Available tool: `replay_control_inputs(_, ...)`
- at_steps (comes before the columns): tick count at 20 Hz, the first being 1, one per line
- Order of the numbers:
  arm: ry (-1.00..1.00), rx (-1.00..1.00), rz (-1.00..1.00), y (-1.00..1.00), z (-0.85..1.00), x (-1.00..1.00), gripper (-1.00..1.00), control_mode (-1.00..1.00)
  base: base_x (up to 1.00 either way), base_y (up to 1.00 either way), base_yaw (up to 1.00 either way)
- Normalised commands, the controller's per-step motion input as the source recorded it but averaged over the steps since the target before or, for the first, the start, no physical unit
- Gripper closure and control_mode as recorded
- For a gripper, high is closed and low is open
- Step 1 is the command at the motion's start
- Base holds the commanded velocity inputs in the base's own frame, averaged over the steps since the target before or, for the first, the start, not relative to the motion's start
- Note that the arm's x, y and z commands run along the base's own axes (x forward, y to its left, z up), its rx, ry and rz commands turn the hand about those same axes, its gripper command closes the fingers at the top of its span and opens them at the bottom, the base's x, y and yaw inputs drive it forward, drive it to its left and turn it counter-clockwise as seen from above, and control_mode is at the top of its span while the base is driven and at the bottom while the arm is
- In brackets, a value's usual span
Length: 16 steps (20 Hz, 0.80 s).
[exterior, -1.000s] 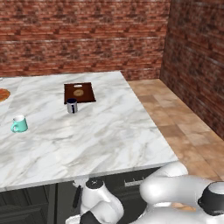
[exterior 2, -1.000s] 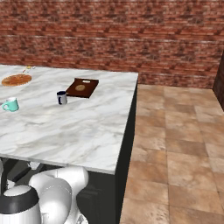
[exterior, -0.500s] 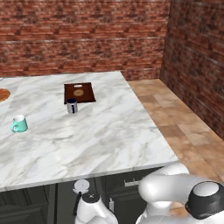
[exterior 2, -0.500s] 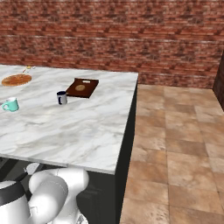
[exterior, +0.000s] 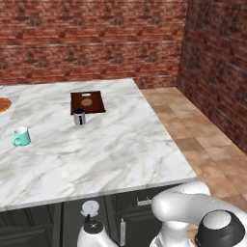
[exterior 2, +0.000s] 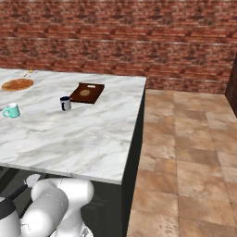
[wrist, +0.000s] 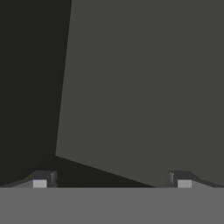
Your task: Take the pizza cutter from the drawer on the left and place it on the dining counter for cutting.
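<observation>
The dining counter (exterior: 111, 154) is a white marble slab on black cabinets, also seen in the right base view (exterior 2: 83, 139). My arm reaches low in front of those cabinets, below the counter's near edge, with its wrist (exterior: 91, 226) by the black fronts. My gripper (wrist: 112, 181) is open: its two dark fingertips (wrist: 43, 178) stand far apart with nothing between them, facing a flat dark grey panel (wrist: 144, 87). A black drawer front with a short silver handle (exterior: 144, 202) sits just under the slab. The pizza cutter is beside the pizza.
On the counter stand a dark brown board (exterior: 88, 102), a dark blue cup (exterior: 79, 116), a teal mug (exterior: 20, 137) and a pizza (exterior 2: 17, 84) at the far left. Brick walls close the back and right. Tiled floor (exterior 2: 185, 152) lies right of the counter.
The arm has sunk lower in front of the cabinets, wrist and elbow dropping toward the frame's bottom. Things on the counter have not moved.
</observation>
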Motion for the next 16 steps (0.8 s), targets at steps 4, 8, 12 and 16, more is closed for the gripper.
replay_control_inputs(4,0.01,0.00,0.00,0.10,0.00,-0.04,-1.00,-1.00,0.00,0.00,0.00)
replay_control_inputs(8,0.13,0.02,-0.01,0.19,-0.03,-0.18,-1.00,-1.00,0.00,0.00,0.00)
replay_control_inputs(12,0.14,0.05,-0.01,0.18,-0.08,-0.17,-1.00,-1.00,0.00,0.00,0.00)
replay_control_inputs(16,0.05,0.00,0.00,0.03,0.00,-0.01,-1.00,-1.00,0.00,0.00,0.00)
